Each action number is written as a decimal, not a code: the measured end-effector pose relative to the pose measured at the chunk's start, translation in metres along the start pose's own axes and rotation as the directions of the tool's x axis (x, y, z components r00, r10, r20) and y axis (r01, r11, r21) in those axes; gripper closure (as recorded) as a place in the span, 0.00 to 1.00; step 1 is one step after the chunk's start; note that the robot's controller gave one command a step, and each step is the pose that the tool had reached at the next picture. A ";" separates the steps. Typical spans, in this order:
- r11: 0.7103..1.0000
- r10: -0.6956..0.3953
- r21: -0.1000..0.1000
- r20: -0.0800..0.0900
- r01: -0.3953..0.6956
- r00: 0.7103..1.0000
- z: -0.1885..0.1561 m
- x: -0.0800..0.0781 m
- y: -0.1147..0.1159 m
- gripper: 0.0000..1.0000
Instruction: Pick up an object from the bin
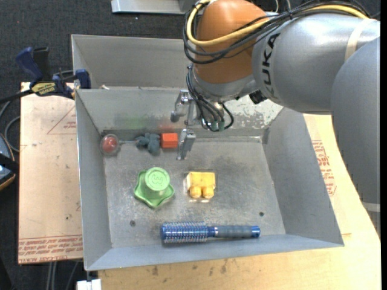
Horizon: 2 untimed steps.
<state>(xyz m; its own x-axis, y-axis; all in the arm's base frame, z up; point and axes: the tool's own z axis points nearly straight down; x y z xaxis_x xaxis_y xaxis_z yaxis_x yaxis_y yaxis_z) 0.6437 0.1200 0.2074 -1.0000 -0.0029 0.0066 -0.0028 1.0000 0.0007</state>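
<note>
One gripper [182,136]: wide, holding nothing, low by the far wall of the bin [296,180].
Orange block [169,140]: just left of the gripper.
Grey-blue lump [148,142]: left of the block.
Red ball [109,144]: far-left corner.
Yellow toy [201,185]: mid-floor, nearer.
Green cap [154,187]: beside it, left.
Blue brush [208,232]: along near wall.

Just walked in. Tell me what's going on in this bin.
A KUKA arm reaches into the grey bin from the right. Its end effector hangs low by the back wall, right beside a small orange block, with a dark grey piece and a red ball further left. A green cap, a yellow block and a blue brush lie nearer the front. Nothing is lifted yet.
</note>
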 end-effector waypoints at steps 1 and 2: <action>0.973 -0.231 -0.003 0.017 0.231 0.973 0.133 0.055 -0.075 0.00; 0.898 -0.440 0.004 0.010 0.440 0.898 0.107 0.067 -0.084 0.00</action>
<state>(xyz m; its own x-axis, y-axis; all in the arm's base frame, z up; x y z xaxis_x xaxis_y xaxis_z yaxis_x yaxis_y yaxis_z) 0.5765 0.0362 0.1007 -0.8965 -0.4430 -0.0042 -0.4430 0.8965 -0.0004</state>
